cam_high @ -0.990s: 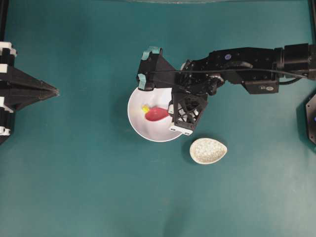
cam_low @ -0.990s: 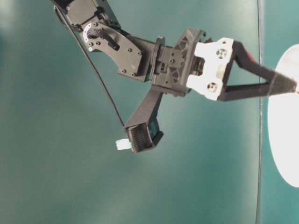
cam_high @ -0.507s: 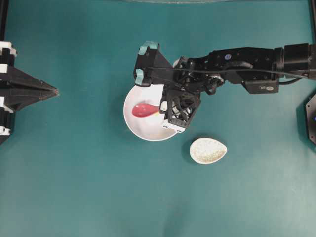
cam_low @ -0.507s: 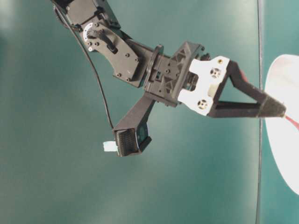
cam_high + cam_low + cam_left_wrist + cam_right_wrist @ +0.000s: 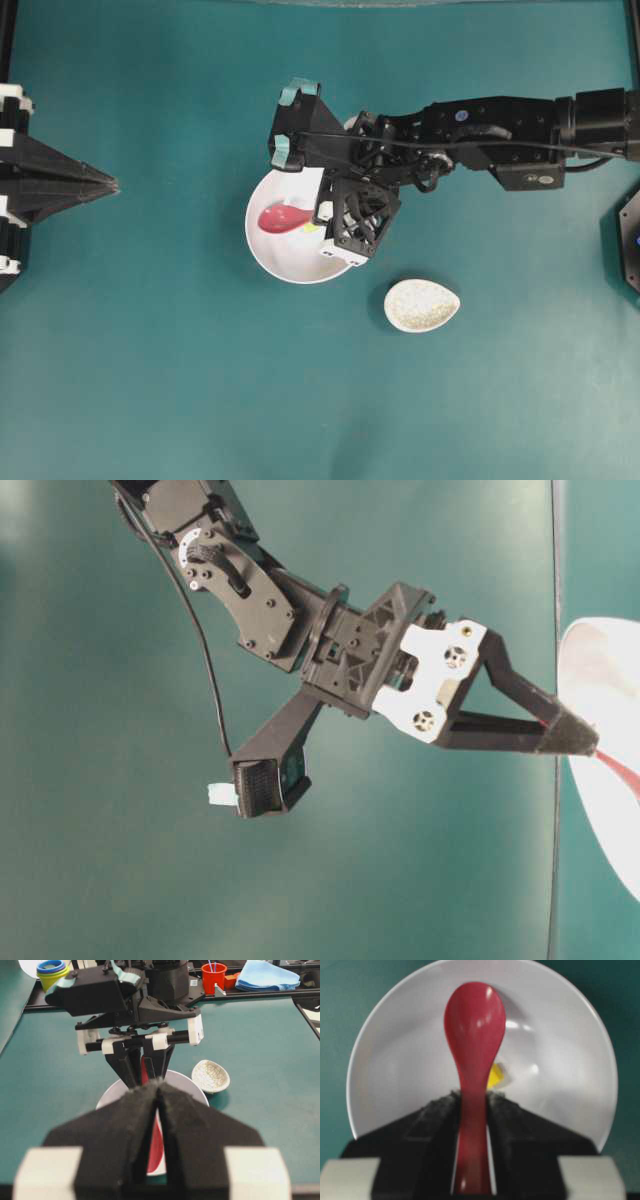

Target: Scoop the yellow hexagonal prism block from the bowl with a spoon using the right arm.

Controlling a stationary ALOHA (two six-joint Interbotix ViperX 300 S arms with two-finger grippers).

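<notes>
Right gripper [image 5: 472, 1105] was clamped tight on the spoon [image 5: 474, 1035] handle, scoop poking out over the bowl [image 5: 395, 1060]. From overhead the right arm [image 5: 490, 130] reached in from the right edge, wrist bent down over the bowl's right side, spoon [image 5: 280, 217] lying across the middle pointing left. Left gripper [image 5: 159, 1091] had its pads pressed together with nothing between them, parked at the left edge and aimed at the bowl.

Block [image 5: 495, 1076] was mostly hidden: just a yellow bit peeking out to the right of the spoon's neck, right by the fingertips. It looked to be on the bowl floor, not in the scoop, but I couldn't tell for sure. Side view cut the bowl [image 5: 600, 770] off at the right edge. Overhead, the wrist covered the bowl's right rim.

Speckled rest [image 5: 421, 305] sat beside the bowl, apart from it.
</notes>
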